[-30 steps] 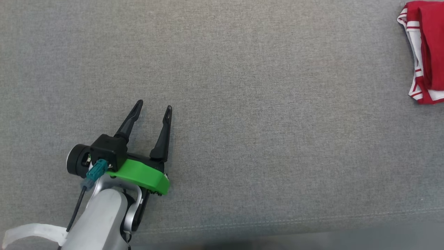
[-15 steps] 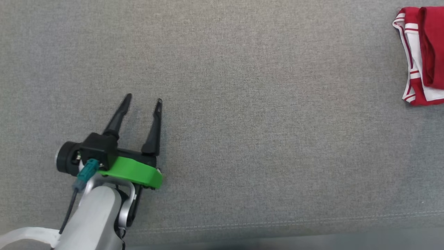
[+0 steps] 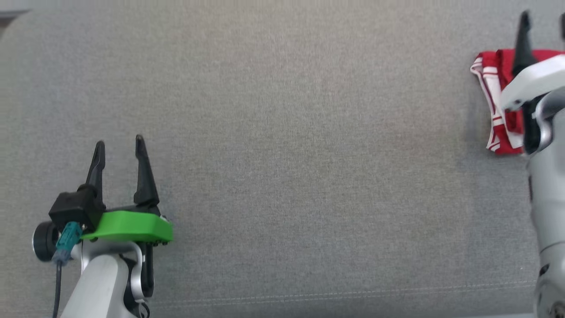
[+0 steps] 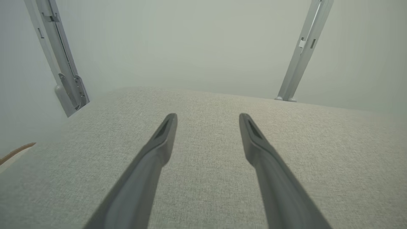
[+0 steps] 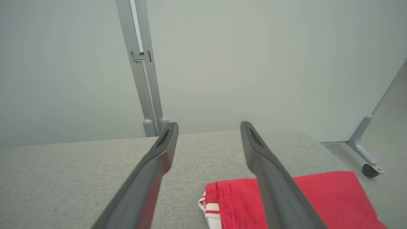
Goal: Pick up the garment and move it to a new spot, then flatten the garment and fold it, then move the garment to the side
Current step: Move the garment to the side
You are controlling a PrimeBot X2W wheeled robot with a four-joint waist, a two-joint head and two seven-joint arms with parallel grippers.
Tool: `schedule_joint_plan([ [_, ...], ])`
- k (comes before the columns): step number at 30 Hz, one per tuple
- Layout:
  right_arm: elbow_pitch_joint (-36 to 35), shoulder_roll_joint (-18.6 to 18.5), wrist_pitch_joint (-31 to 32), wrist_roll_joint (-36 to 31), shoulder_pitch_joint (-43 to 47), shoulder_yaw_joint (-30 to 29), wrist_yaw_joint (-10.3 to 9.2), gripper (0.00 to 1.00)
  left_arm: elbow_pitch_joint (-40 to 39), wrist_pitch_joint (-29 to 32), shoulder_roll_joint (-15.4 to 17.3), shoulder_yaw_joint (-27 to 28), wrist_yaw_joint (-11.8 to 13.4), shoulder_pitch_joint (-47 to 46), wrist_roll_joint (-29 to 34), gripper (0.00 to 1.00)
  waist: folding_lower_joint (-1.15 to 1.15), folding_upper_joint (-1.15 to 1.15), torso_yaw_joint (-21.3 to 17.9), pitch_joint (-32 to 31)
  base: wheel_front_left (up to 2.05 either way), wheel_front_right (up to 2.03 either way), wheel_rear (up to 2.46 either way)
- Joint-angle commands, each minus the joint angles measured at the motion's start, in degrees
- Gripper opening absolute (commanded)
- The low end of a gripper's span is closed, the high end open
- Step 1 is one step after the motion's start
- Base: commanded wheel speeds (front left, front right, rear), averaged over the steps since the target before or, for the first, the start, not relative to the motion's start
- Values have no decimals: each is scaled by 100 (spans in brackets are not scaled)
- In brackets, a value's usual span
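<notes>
**A:** Where's the red-and-white striped garment (image 3: 487,73)?

**B:** Folded on the grey fabric cushion (image 3: 287,154), near its right end. The right gripper (image 5: 208,125) hangs over it, fingers spread, holding nothing.

**A:** What's changed since a second ago?

**B:** The head camera has swung, and the right arm's pale forearm (image 3: 547,198) has come in at the right edge. The left gripper (image 3: 119,143), spread and empty, now points straight up that view instead of tilting right.
</notes>
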Motion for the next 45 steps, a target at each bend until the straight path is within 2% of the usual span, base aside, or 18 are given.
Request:
schedule_joint_plan([
  [1,-70,31,-79,203,224,158,-4,100,65,-26,-32,60,52,134,-66,100,0,0,51,-552,0,0,0],
  [8,-536,392,-61,988,1271,907,-5,100,313,227,-74,233,164,619,-396,100,0,0,90,-1337,0,0,0],
  [14,-1117,605,71,1207,2087,1131,-4,100,221,468,58,393,342,1009,-551,100,0,0,92,-1680,0,0,0],
  [19,-1694,809,315,1297,2700,1349,-4,100,106,578,206,400,321,1295,-580,100,0,0,92,-1802,0,0,0],
  [25,-2390,971,566,1338,3420,1334,-4,100,9,583,357,300,259,1528,-492,100,0,0,120,-1926,0,0,0],
  [31,-2993,1026,674,1437,4072,1189,-4,100,35,509,526,48,30,1648,-323,100,0,0,150,-2013,0,0,0],
  [35,-3218,1029,697,1638,4438,1279,-3,100,91,452,558,-40,-29,1715,-265,100,0,0,164,-2061,0,0,0],
  [45,-3453,1032,672,1827,4950,1145,-3,100,187,318,481,-37,23,1834,-335,100,0,0,174,-2091,0,0,0],
])
